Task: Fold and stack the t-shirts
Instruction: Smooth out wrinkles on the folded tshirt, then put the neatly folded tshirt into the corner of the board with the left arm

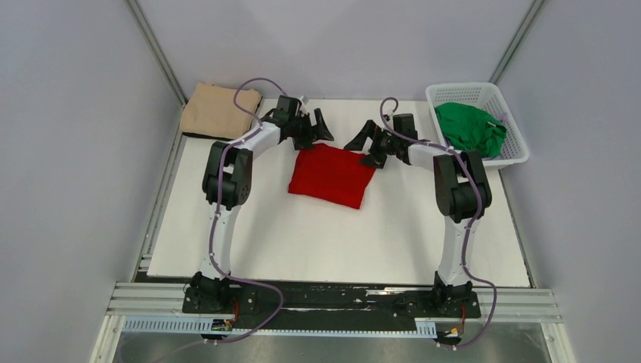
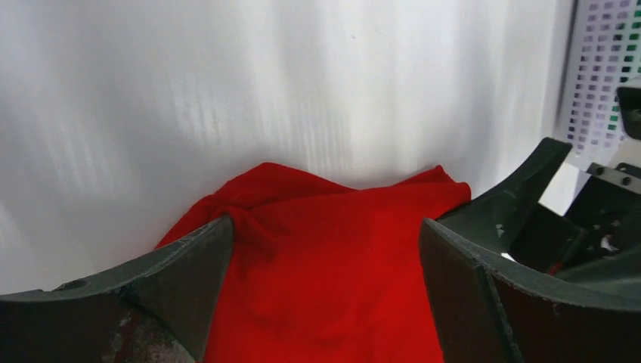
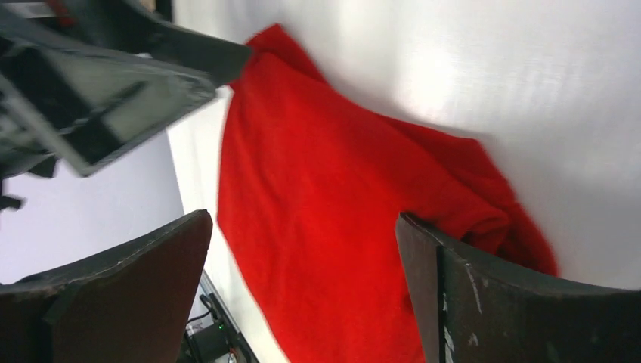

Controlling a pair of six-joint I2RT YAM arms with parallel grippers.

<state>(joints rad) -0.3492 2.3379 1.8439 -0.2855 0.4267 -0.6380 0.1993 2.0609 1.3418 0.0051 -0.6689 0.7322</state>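
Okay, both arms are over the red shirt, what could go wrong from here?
The red t-shirt looks bunched at one edge, so the fold may slip apart when lifted. Both pairs of jaws stand open close together at its far edge and might collide. The green t-shirt could snag leaving the basket.

Two matching slim robot arms, the left arm [image 1: 227, 178] and the right arm [image 1: 461, 189]. Each has white tube-shaped links joined by chunky black joint housings. A pale purple cable [image 1: 249, 84] loops along each arm. Each stands on a black base block [image 1: 205, 293]. The left claw [image 1: 313, 130] and right claw [image 1: 366, 148] each have two dark, curved fingers [image 2: 189, 272] with scuffed surfaces.
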